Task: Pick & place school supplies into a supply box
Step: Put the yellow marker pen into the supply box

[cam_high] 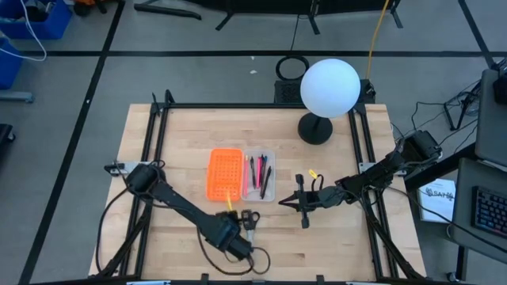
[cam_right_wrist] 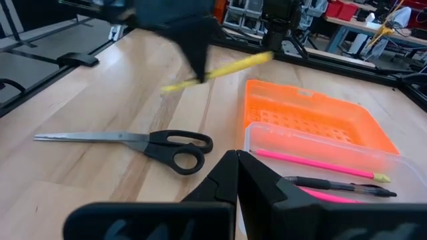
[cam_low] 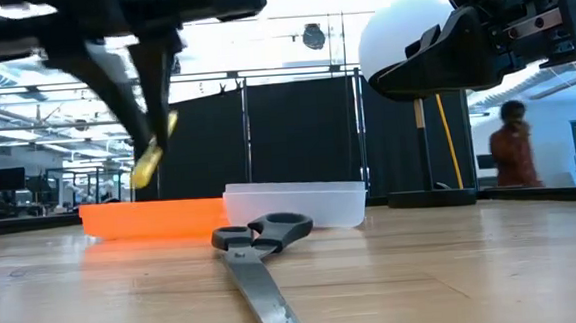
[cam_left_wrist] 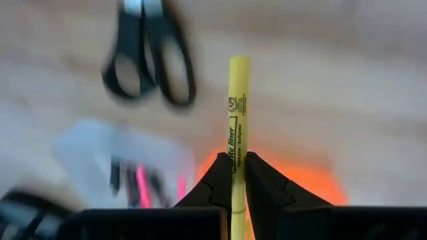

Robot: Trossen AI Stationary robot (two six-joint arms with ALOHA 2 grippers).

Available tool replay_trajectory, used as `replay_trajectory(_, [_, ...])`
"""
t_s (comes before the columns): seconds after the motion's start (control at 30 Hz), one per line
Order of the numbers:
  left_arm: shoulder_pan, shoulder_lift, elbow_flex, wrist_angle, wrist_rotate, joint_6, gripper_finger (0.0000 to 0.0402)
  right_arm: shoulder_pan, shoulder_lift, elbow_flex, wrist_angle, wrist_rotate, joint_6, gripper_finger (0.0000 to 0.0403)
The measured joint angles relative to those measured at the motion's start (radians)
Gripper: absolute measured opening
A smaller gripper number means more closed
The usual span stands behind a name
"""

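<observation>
My left gripper (cam_high: 230, 207) hangs above the table near its front edge, shut on a yellow highlighter (cam_left_wrist: 238, 100). It is just in front of the orange perforated piece (cam_high: 224, 174). Black-handled scissors (cam_high: 249, 220) lie flat on the wood beside it. The supply box (cam_high: 259, 175), a shallow clear tray, stands to the right of the orange piece. Pink and black pens (cam_right_wrist: 320, 179) lie in it. My right gripper (cam_high: 303, 207) hovers shut to the right of the box and holds nothing. My left gripper pinches the highlighter's barrel (cam_left_wrist: 238, 175) between its two fingers (cam_left_wrist: 217, 183). The fingers slant down from above and cross the barrel (cam_right_wrist: 212, 73) nearer one end. The highlighter hangs tilted, lifted clear of the table (cam_low: 148, 162).
A white globe lamp (cam_high: 330, 87) on a black base stands at the back right of the table. Black frame rails (cam_high: 158, 127) run along the table's sides. Bare wood lies around the scissors at the front. A person (cam_low: 515, 148) stands in the room beyond.
</observation>
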Motion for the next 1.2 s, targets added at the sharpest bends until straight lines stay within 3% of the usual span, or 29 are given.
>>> replay_trajectory(0.1, [0.033,-0.003,0.01,-0.093,-0.09,0.048,0.0024,0.0,0.0,0.0,0.0,0.0,0.022,0.0])
replay_trajectory(0.27, [0.1,-0.012,0.01,-0.111,-0.173,0.158,0.0024,0.0,0.0,0.0,-0.004,-0.001,0.048,0.0])
replay_trajectory(0.4, [0.151,-0.032,0.011,-0.068,-0.224,0.285,0.0024,0.0,0.0,0.0,-0.011,-0.001,0.051,0.0])
replay_trajectory(0.63, [0.232,-0.062,0.012,0.074,-0.229,0.542,0.0024,0.0,0.0,0.0,-0.016,-0.001,0.038,0.0])
replay_trajectory(0.73, [0.26,-0.079,0.012,0.129,-0.198,0.626,0.0024,0.0,0.0,0.0,-0.015,-0.001,0.013,0.0])
replay_trajectory(1.1, [0.374,-0.12,0.012,0.283,0.141,0.714,0.0024,0.0,0.0,0.0,-0.007,-0.001,-0.01,0.0])
replay_trajectory(1.2, [0.402,-0.12,-0.009,0.354,0.173,0.748,0.0024,0.0,0.0,0.0,-0.008,-0.001,-0.01,0.0])
